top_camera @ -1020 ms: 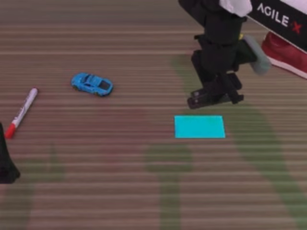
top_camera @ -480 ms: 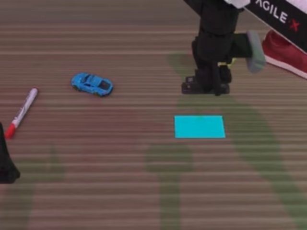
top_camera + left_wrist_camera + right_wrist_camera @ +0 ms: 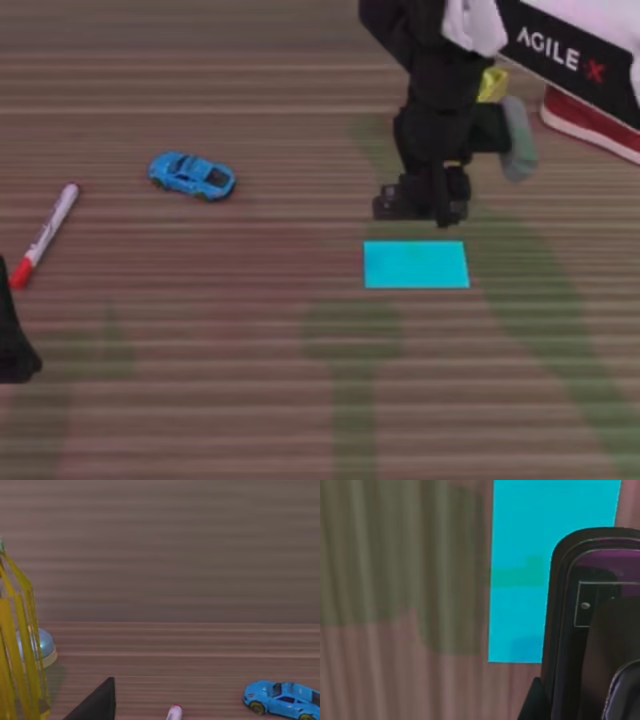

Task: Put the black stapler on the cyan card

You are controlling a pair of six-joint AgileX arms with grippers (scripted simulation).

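Right gripper [image 3: 432, 200]: hanging in the upper right of the top view, just above the far edge of the cyan card, fingers pinching the black stapler.

Black stapler [image 3: 412, 203]: being held crosswise at the gripper tips, sitting just beyond the card's upper edge in the top view and not overlapping it. In the right wrist view its glossy black body [image 3: 580, 630] is filling the lower right of the frame, with the card showing behind it. Whether it is touching the table cannot be told.

Cyan card [image 3: 416, 265]: lying flat on the striped table [image 3: 250, 330], right of centre in the top view; also showing at the upper centre of the right wrist view [image 3: 530, 545].

Left gripper [image 3: 12, 340]: sitting at the left edge of the top view, low in the frame, only partly in view; finger state cannot be told.

Blue toy car [image 3: 192, 175]: standing in the upper left of the top view, well apart from the card; also at the lower right of the left wrist view [image 3: 282, 700].

Red-capped marker [image 3: 43, 236]: lying at the far left of the top view, near the car.

Red object [image 3: 590, 120]: lying at the upper right edge of the top view, beneath the arm's white link.
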